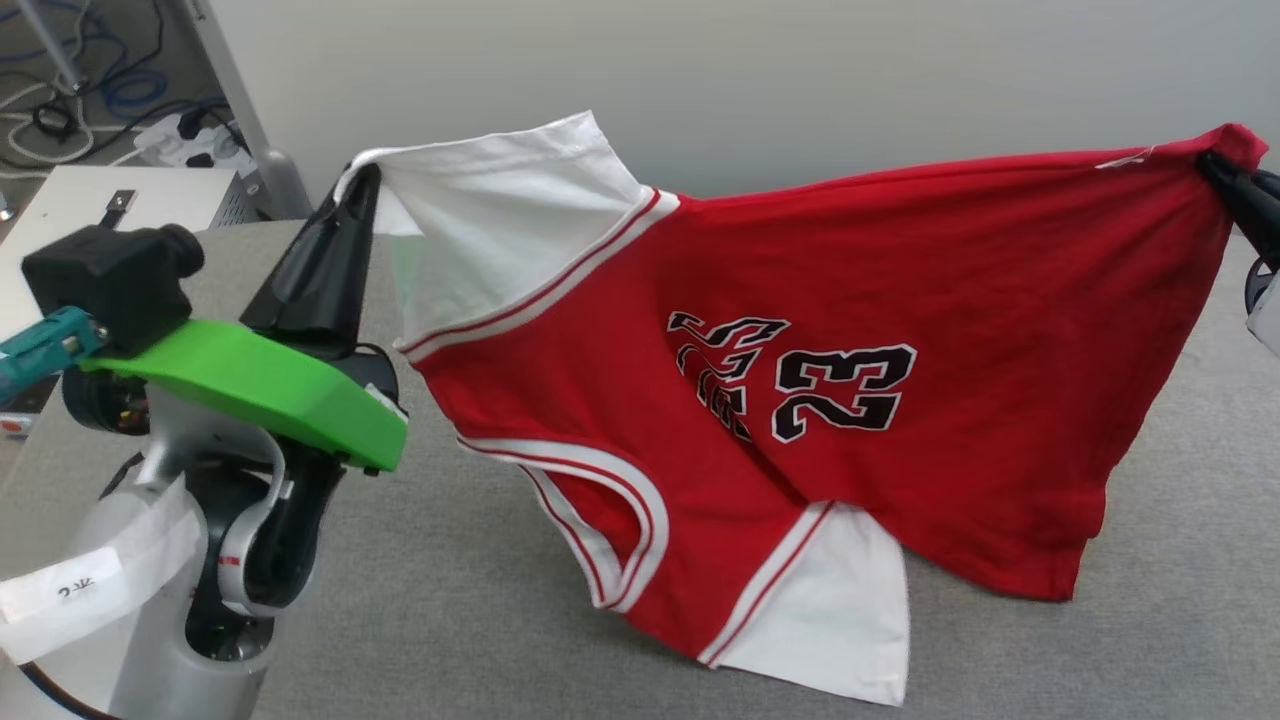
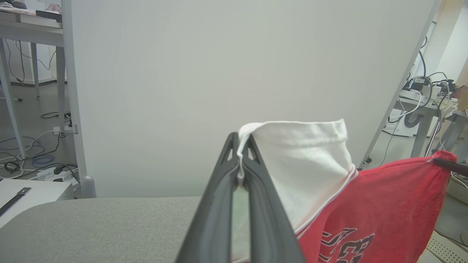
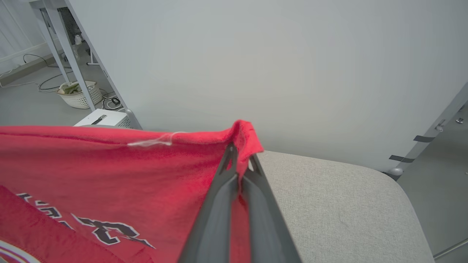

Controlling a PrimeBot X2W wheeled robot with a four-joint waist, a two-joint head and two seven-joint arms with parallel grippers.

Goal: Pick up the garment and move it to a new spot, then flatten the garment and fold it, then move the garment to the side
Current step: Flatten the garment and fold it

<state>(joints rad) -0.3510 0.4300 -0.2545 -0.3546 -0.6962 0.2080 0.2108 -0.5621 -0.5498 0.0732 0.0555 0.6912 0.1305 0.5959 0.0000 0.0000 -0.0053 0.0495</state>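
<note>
The garment (image 1: 960,300), a red jersey with white sleeves and a black "23" print facing me, hangs stretched between both arms above the grey table (image 1: 460,600). My left gripper (image 1: 362,180) is shut on the white sleeve edge at the upper left; in the left wrist view its fingertips (image 2: 241,140) pinch that white cloth (image 2: 307,164). At the far right my right gripper (image 1: 1215,165) is shut on a red corner of the hem, which the right wrist view shows clamped (image 3: 239,159). The lower sleeve (image 1: 840,620) and bottom folds rest on the table.
A pale partition wall (image 1: 800,80) stands just behind the table. Cables and a power strip (image 1: 190,140) lie on the floor at the far left beside a white box (image 1: 110,200). The table's rounded right corner (image 3: 395,190) lies beyond the right gripper.
</note>
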